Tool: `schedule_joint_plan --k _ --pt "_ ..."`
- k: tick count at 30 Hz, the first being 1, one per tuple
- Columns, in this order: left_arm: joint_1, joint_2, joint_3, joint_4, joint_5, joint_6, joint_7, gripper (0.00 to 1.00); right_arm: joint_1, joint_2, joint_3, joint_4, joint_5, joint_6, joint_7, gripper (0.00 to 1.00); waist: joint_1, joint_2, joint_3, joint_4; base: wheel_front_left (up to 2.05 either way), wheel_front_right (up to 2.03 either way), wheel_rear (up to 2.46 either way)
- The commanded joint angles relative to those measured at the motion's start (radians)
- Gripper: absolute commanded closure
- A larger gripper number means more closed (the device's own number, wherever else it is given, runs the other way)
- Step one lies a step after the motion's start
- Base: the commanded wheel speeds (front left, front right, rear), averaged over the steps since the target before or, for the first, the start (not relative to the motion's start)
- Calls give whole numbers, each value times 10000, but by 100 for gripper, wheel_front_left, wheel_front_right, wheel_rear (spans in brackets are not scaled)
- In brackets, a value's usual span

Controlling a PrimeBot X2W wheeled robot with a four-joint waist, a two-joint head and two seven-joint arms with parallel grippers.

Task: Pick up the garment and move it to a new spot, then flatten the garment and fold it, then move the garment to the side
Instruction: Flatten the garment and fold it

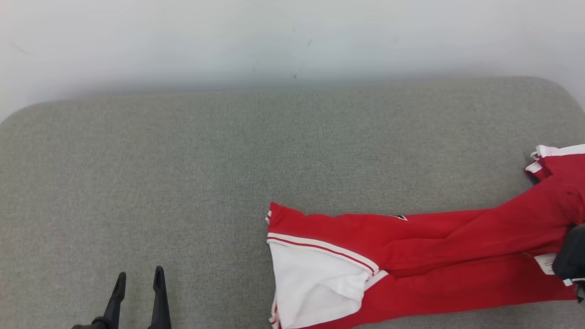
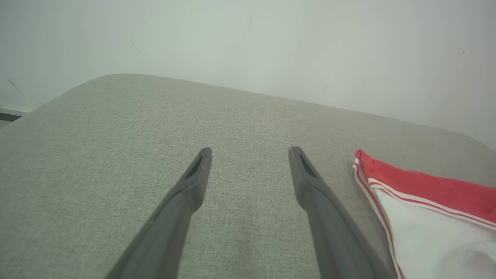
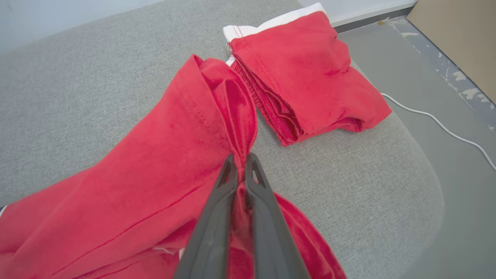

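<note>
The garment (image 1: 411,256) is red with white striped trim and a white inner side, and it lies stretched across the lower right of the grey cushion (image 1: 228,160). My right gripper (image 3: 241,159) is shut on a bunched red fold at the garment's (image 3: 155,170) far right end. In the head view its dark body (image 1: 573,256) sits at the right edge, over the fabric. My left gripper (image 1: 139,276) stands open over bare cushion at the lower left, holding nothing. In the left wrist view my left gripper (image 2: 250,151) points past the garment's trimmed corner (image 2: 426,190), which lies to its right.
A folded red piece with a white band (image 3: 306,73) lies just beyond my right fingertips, near the cushion's rounded right edge (image 3: 426,186); I cannot tell whether it is a separate item. Off that edge are the floor, a white cable (image 3: 438,124) and a brown board (image 3: 461,35). A pale wall (image 1: 292,36) runs behind.
</note>
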Motion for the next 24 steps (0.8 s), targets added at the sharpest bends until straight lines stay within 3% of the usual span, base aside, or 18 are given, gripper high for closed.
schedule_joint_plan --k 1,9,14,19,24 --pt "192 -55 30 59 -96 23 -20 0 -76 -194 -208 -60 -136 -8 79 100 1 0 -491 -180 0 0 0" --pt "527 -242 154 172 -37 28 -23 0 83 -507 -747 -262 -504 -8 184 100 1 0 -1066 -117 0 0 0" --pt "699 -290 224 211 -72 4 -23 0 218 -278 -377 -498 -442 -8 297 100 1 0 -1213 -74 0 0 0" --pt "823 -314 257 208 -102 27 -22 0 702 26 884 -1126 -112 -8 493 100 1 0 -1337 2 0 0 0" --pt "1003 -282 297 180 -152 112 17 0 1153 317 3053 -1603 481 -6 735 100 1 0 -1405 -66 0 0 0"
